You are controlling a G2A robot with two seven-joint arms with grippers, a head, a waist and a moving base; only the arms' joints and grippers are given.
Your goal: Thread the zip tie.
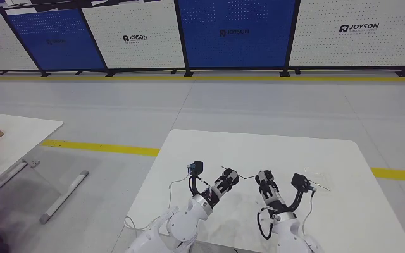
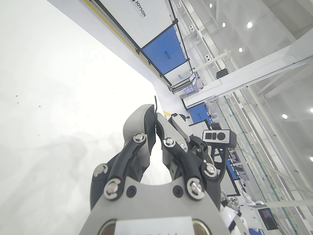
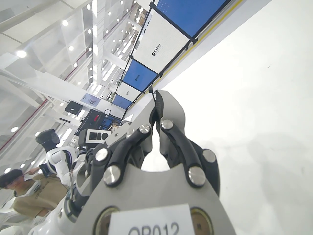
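Left tool clenched on zip tie thin end, right tool clenched below its head. Tie runs sideways between them over bench.

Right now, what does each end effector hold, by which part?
One black zip tie: left end effector pinches the tail, right end effector just below the head.

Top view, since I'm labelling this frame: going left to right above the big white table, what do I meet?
left arm's grey-and-black tool, shut on one end → thin black plastic zip tie, spanning the gap → right arm's grey-and-black tool, shut on the other end.
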